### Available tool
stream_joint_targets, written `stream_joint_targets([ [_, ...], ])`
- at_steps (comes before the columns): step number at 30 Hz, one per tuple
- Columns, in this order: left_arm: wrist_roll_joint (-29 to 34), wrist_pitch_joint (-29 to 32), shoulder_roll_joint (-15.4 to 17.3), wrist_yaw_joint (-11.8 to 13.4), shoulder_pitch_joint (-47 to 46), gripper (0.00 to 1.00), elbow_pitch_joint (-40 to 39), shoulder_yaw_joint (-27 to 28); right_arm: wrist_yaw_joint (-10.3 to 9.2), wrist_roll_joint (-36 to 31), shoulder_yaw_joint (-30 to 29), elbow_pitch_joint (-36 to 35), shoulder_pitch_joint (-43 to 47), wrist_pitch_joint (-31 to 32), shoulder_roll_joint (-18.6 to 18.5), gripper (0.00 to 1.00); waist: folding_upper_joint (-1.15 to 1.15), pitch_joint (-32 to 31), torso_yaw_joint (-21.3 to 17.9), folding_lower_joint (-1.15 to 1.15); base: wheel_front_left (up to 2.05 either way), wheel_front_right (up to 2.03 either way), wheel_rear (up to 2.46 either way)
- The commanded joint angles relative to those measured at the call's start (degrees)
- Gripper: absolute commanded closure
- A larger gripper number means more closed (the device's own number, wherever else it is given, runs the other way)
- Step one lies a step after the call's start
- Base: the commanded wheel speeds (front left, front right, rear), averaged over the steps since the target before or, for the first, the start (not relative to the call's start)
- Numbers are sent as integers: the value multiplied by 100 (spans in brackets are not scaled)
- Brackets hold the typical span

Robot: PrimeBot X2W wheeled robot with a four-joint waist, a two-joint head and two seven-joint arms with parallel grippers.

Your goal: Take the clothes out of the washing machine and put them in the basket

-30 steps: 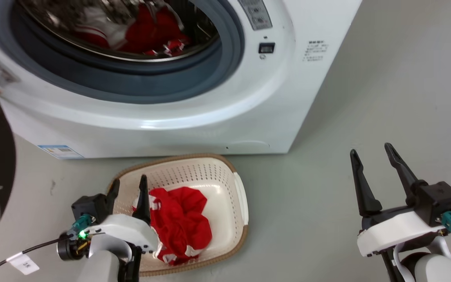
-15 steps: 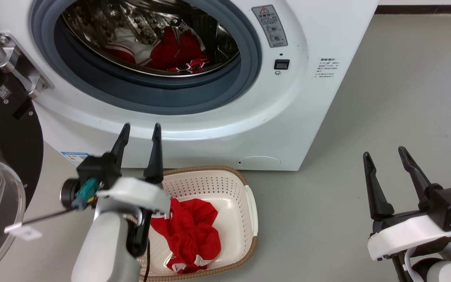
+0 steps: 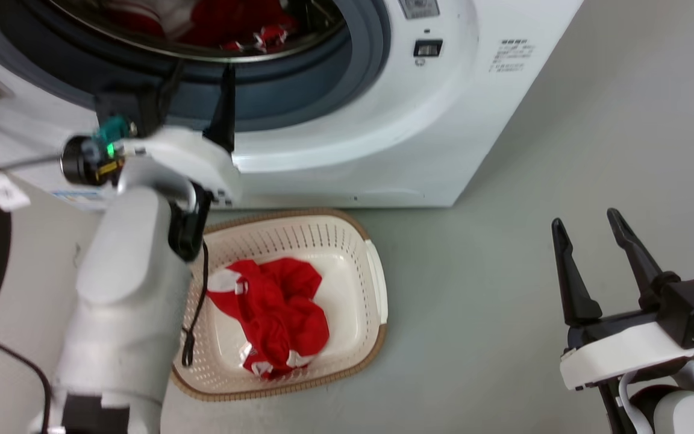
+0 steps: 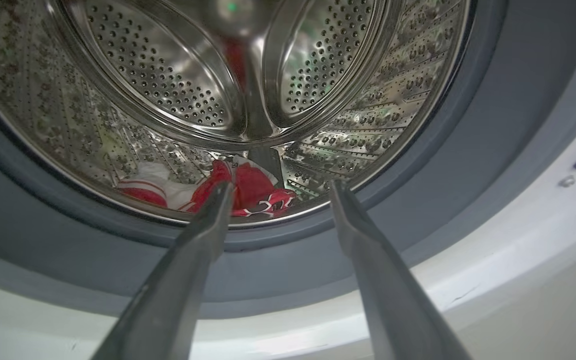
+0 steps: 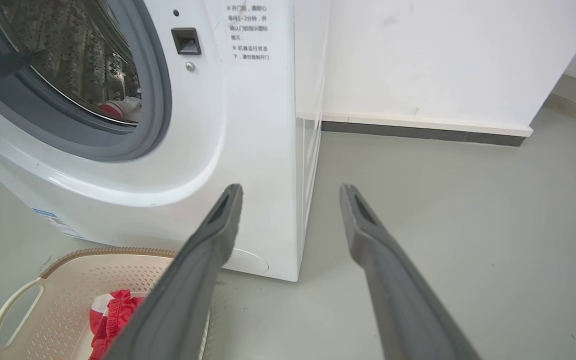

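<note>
red clothes (image 4: 253, 192) lie low in the washing machine (image 4: 518, 240) drum, straight ahead of the left pincer (image 4: 281, 186), its fingers apart; the right pincer (image 3: 584, 217), also apart, is farther off.

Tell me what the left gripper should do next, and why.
Probably reach the open left gripper into the drum toward the clothes on its floor: its jaws are empty and aimed there, and those clothes are not yet in the basket.
</note>
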Motion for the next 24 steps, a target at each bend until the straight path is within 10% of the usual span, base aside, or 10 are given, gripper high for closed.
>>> stream_joint_targets([
  [1,-26,15,53,-21,-202,0,128,-31,-3,2,0,-17,-86,-34,-1,0,0,298,-53,0,0,0,0],
  [24,-700,1789,1232,-32,-3094,0,1917,-892,-3,261,628,232,-479,-373,1,0,0,1908,-913,0,0,0,0],
])
